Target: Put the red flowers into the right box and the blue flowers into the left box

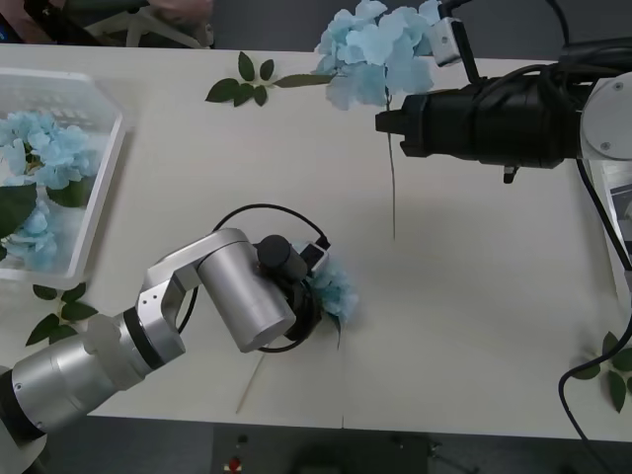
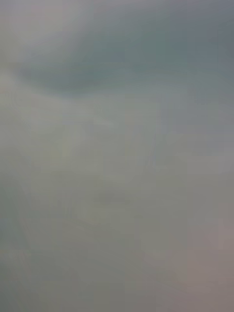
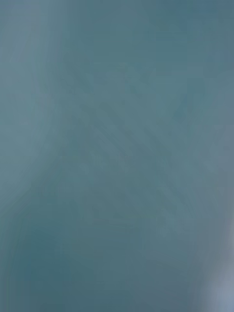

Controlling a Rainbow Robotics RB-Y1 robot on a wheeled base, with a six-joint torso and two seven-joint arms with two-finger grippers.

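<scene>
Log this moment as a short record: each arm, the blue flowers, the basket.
left arm: over a blue flower at the table's near middle; gripper hidden by the wrist
right arm: at the far right, beside a blue bunch
basket: far left, holds blue flowers
loose leaves: sprig near the far edge
wrist views: nothing legible
</scene>
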